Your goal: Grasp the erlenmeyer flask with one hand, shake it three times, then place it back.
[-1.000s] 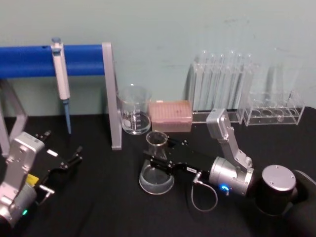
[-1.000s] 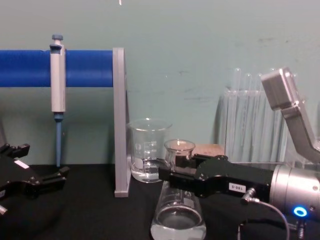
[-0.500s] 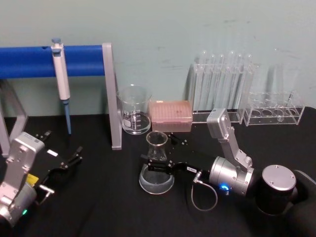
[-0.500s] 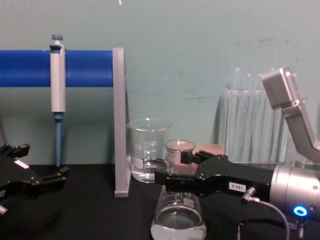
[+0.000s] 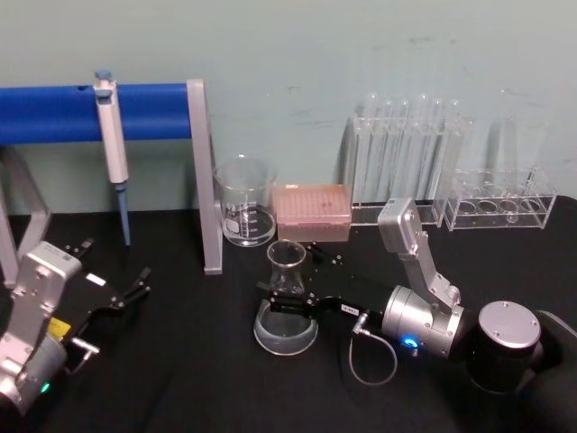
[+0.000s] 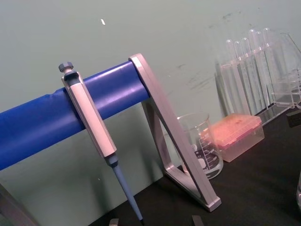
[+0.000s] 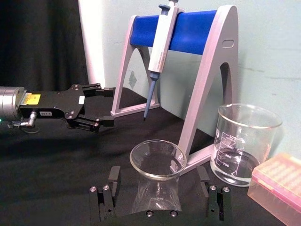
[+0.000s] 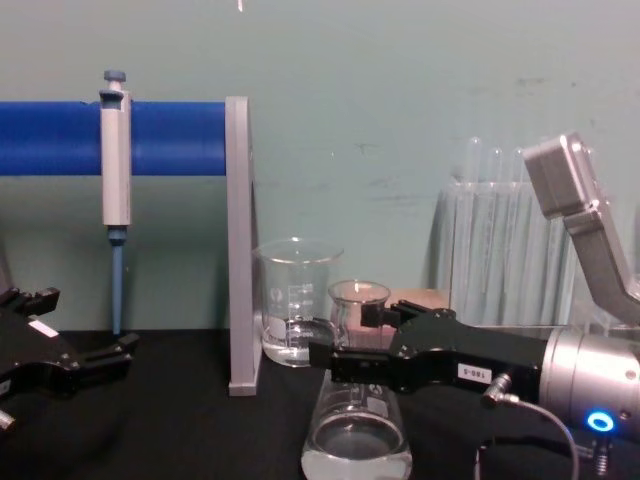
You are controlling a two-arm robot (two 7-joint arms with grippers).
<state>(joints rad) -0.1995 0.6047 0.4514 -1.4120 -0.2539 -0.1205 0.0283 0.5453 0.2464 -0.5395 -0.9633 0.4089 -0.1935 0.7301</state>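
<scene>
The erlenmeyer flask [image 5: 286, 302] stands upright on the black desk [image 5: 180, 379], near centre, at about 5 o'clock from the glass beaker [image 5: 244, 200] and at 7 o'clock from the pink tip box [image 5: 311, 211]. Long axis vertical, neck up, a little clear liquid in the base.

The right claw [image 5: 290, 289] comes in horizontally from the 3 o'clock side and straddles the neck. In the right wrist view the flask neck [image 7: 158, 174] sits dead centre between the two fingers [image 7: 113, 181], with a gap on each side, so the right claw is spread apart and not touching glass. The chest view agrees: right claw [image 8: 335, 345] level with the neck, below the flared rim, well above the base.

The left claw [image 5: 135, 287] is parked far off at 9 o'clock, fingers apart, holding nothing. The right arm is by far the nearer.

Against a second ago: the fingers then sat tight on the neck; they have since spread. The flask has not shifted on the desk. Since half a second ago, almost nothing differs.

Judgement: the flask is down and released, so this is likely the place-back end, though the frames alone do not prove that the shakes are done. The next move is probably a straight retreat towards 3 o'clock, keeping the fingers clear of the neck so the flask is not tipped.
</scene>
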